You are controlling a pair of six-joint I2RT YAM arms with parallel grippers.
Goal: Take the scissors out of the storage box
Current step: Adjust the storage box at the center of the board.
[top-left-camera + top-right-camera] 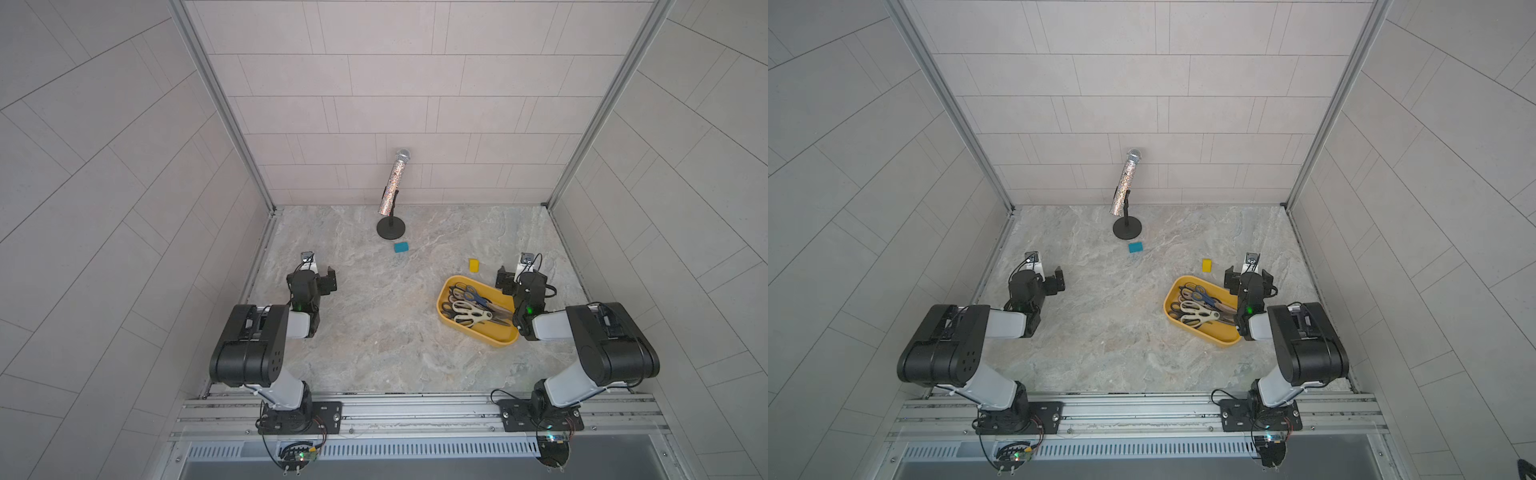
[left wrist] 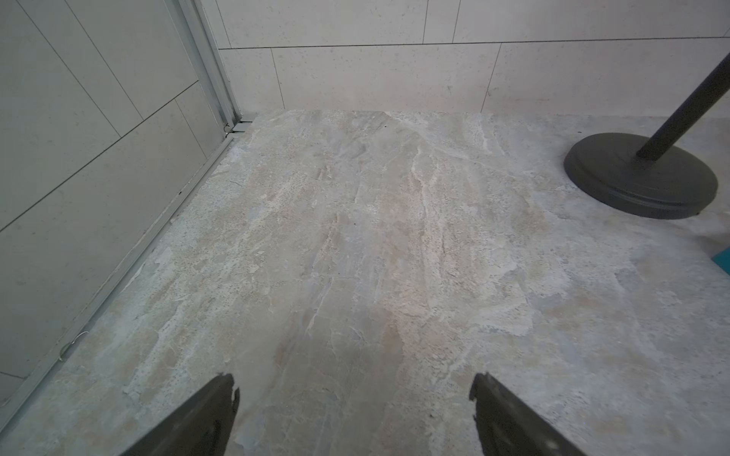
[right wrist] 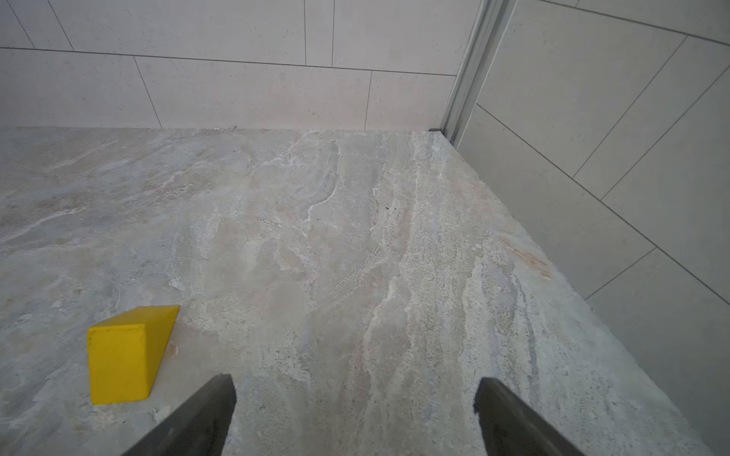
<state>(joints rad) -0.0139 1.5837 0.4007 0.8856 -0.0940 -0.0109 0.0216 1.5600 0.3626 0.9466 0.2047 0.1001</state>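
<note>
- We see the scissors (image 1: pixel 469 309) lying in the storage box (image 1: pixel 494 332), lower right in a top view, its right edge under the right arm.
- Left gripper (image 2: pixel 353 389) and right gripper (image 3: pixel 355 389) both gape over bare surface (image 1: pixel 374 332).

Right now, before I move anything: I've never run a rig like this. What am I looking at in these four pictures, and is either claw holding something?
Two robot arms, left and right, stand on a rail at the near edge of a stone-patterned table. Both top views come from one overhead camera head, looking the same way. The other two pictures come from cameras on the wrists, looking out past each claw. The left gripper and right gripper are both open and hold nothing. On the table: the yellow storage box beside the right arm, with the scissors piled inside; a small yellow block; a teal block; and a glittery microphone on a black stand at the back.
</note>
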